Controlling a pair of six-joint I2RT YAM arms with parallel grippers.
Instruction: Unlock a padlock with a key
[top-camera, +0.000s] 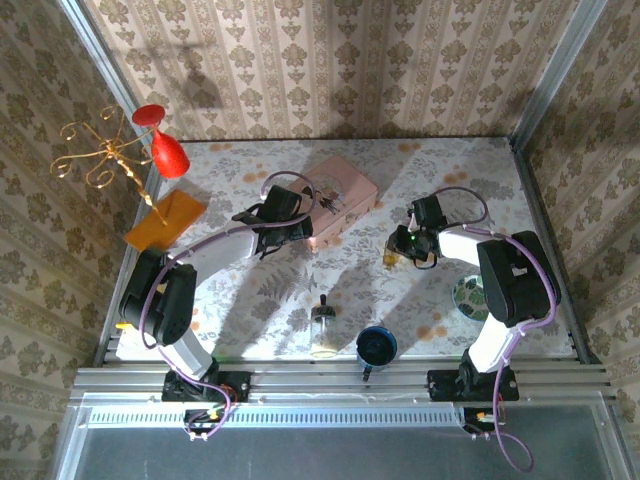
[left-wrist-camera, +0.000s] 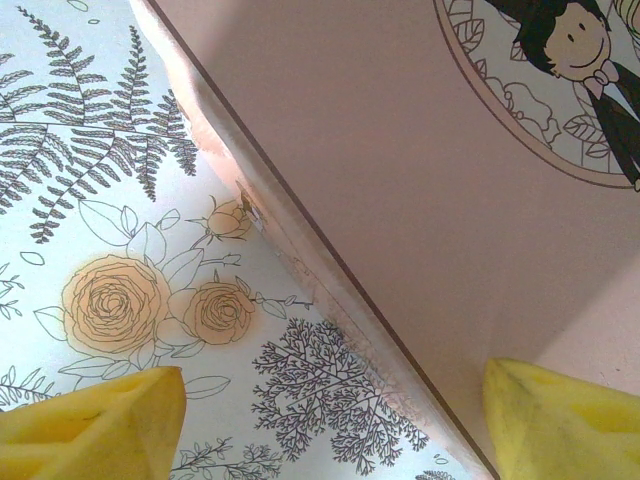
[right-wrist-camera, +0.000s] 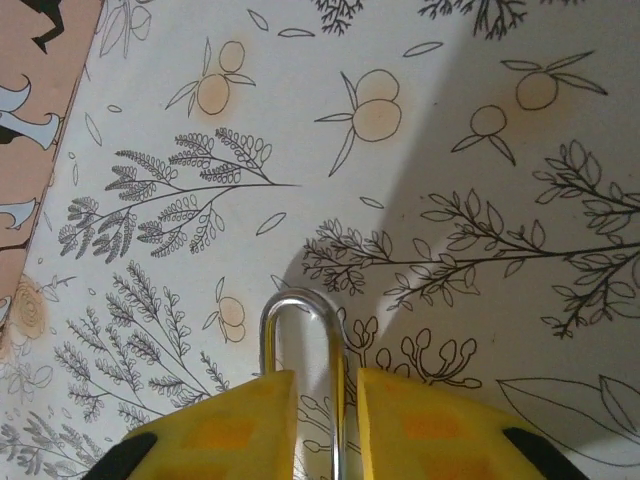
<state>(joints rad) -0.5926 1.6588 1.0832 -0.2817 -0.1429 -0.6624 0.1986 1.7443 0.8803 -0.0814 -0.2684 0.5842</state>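
The padlock (top-camera: 391, 258) is a small brass body on the flowered tablecloth, right of centre. Its silvery shackle (right-wrist-camera: 296, 294) arches up just past my right gripper (right-wrist-camera: 327, 385). One leg of the shackle runs down the narrow gap between the yellow fingers, which stand slightly apart and do not pinch it. From above, my right gripper (top-camera: 405, 246) sits right at the padlock. My left gripper (left-wrist-camera: 335, 405) is open, with its yellow fingers (left-wrist-camera: 100, 425) either side of the lower edge of the pink picture box (left-wrist-camera: 420, 170). The key is out of view.
The pink box (top-camera: 340, 200) lies at the back centre, with my left gripper (top-camera: 298, 232) at its left side. A small glass jar (top-camera: 322, 325) and a blue cup (top-camera: 377, 346) stand near the front edge. An orange card (top-camera: 165, 220), a red glass (top-camera: 166, 150) and a gold stand (top-camera: 95, 155) are at the far left.
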